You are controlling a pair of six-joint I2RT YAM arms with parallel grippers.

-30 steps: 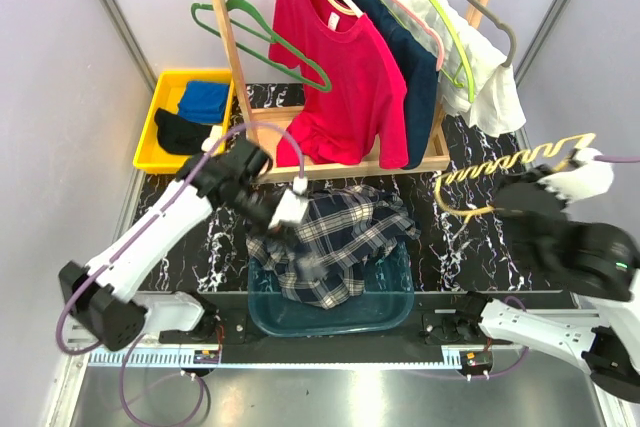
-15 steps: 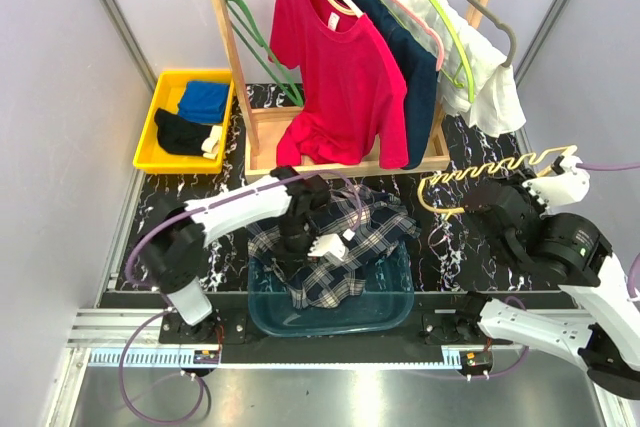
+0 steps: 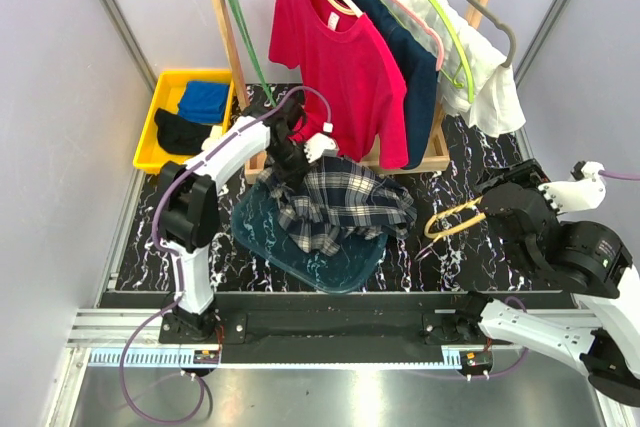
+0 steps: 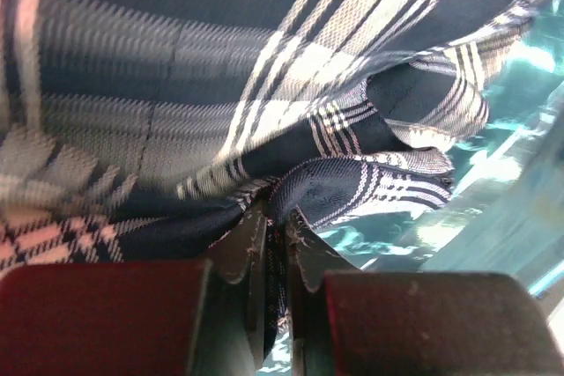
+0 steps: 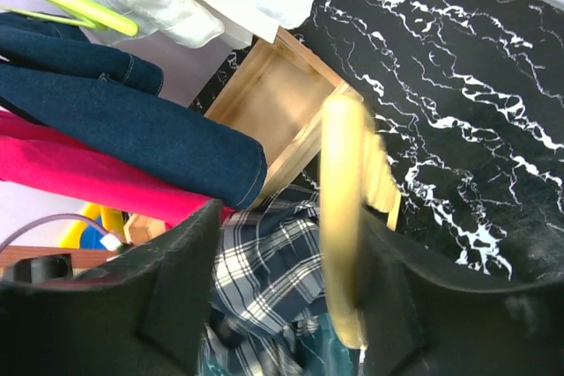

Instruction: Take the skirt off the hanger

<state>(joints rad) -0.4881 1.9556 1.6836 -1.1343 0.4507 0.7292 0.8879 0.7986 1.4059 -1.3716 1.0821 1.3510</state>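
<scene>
One load held: left pincer (image 4: 275, 217) clenches plaid shirt (image 3: 340, 202), right pincer (image 5: 295, 235) releases yellow hanger (image 3: 452, 221). Release, then slip skirt (image 3: 418, 67) off pink hanger (image 3: 398, 0).

Left arm (image 3: 205, 182) stretched far forward, wrist bent right; left pincer (image 4: 275, 222) clamped tight on plaid cloth (image 4: 264, 85). Right arm (image 3: 575, 247) folded low; right pincer (image 3: 487, 210) points left, releasing yellow hanger (image 5: 342, 217).

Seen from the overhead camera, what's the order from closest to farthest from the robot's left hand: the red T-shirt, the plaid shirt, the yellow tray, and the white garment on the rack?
1. The plaid shirt: pinched in the left hand itself.
2. The red T-shirt: hanging just behind the hand.
3. The yellow tray: off to the left.
4. The white garment: at the rack's far right end.
</scene>
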